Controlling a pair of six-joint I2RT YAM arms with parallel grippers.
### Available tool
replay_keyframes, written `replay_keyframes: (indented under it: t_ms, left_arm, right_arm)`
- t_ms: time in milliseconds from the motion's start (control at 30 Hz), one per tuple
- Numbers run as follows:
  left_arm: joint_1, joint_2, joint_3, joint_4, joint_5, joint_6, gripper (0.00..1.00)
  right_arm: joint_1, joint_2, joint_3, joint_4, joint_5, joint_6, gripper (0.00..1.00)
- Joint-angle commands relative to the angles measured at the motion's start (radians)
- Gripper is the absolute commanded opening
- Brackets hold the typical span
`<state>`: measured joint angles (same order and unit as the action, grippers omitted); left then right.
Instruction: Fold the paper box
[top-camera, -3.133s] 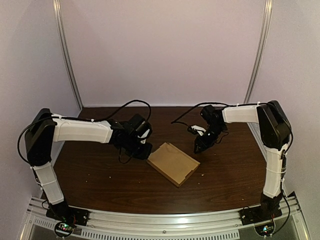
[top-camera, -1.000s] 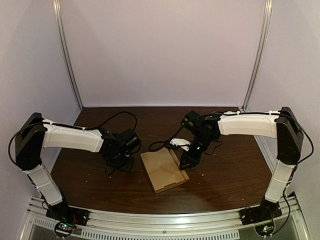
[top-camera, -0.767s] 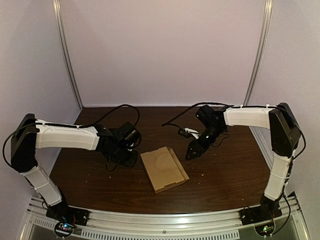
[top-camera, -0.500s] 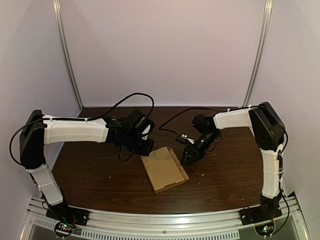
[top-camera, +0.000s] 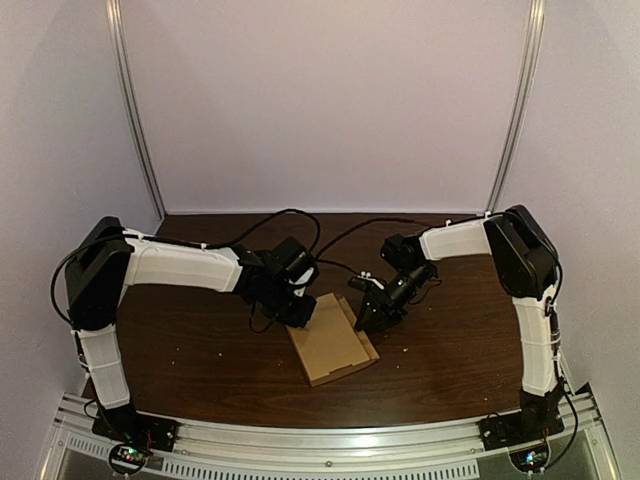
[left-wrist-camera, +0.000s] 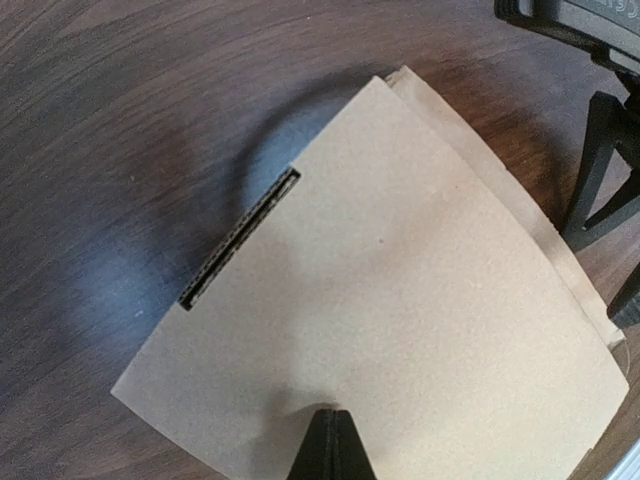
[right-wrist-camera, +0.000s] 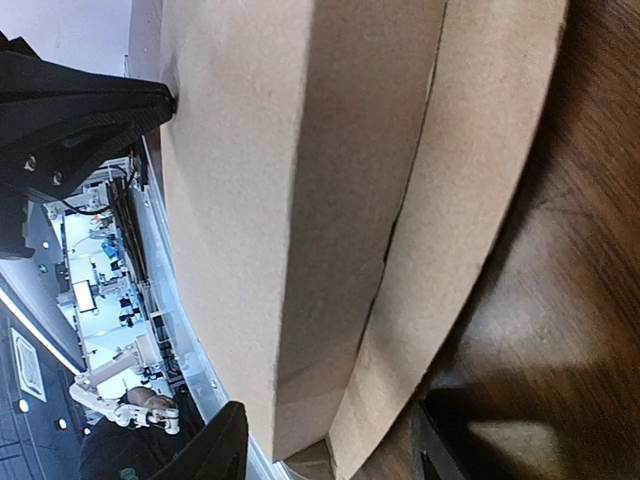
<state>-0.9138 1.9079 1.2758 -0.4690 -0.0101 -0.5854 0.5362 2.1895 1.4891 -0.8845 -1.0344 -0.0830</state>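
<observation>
Both arms are drawn in closer than half a second ago: the left claw (top-camera: 303, 313) is now brought onto the far left edge of the paper box (top-camera: 332, 345) and the right claw (top-camera: 368, 318) against its far right edge, while the box is left unmoved, flat near the middle of the dark wooden worktop (top-camera: 200, 370). The box is seen as plain brown cardboard, its top panel slightly bowed and cut by a narrow slot (left-wrist-camera: 240, 238); a second layer is shown beneath along one side. The left claw is clenched, its tips set together on the top panel. The right claw is released, its fingers (right-wrist-camera: 215, 450) spread to either side of the layered edge.
</observation>
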Motion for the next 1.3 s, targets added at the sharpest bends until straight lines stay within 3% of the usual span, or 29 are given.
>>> replay_keyframes:
  t_ms: [0, 267, 500, 633, 1033, 1267]
  left_arm:
    - [-0.007, 0.039, -0.016, 0.006, 0.038, -0.016, 0.00]
    - [-0.005, 0.047, -0.034, 0.023, 0.034, -0.033, 0.00]
    - [-0.005, 0.061, -0.058, 0.066, 0.050, -0.060, 0.00]
    - [-0.006, 0.065, -0.082, 0.100, 0.057, -0.076, 0.00]
    - [-0.011, 0.028, -0.100, 0.147, 0.043, -0.079, 0.00]
    - [-0.011, -0.108, -0.092, 0.081, -0.020, -0.049, 0.00]
  right_arm:
    - [0.000, 0.060, 0.011, -0.011, -0.027, 0.015, 0.56]
    - [0.018, 0.027, 0.026, -0.013, -0.062, 0.001, 0.55]
    - [0.146, -0.072, 0.054, -0.058, 0.298, -0.038, 0.55]
    - [0.214, -0.108, 0.054, -0.044, 0.408, -0.035, 0.54]
    - [0.220, -0.096, 0.044, -0.020, 0.361, -0.012, 0.55]
    - [0.174, -0.095, 0.016, -0.008, 0.302, -0.017, 0.56]
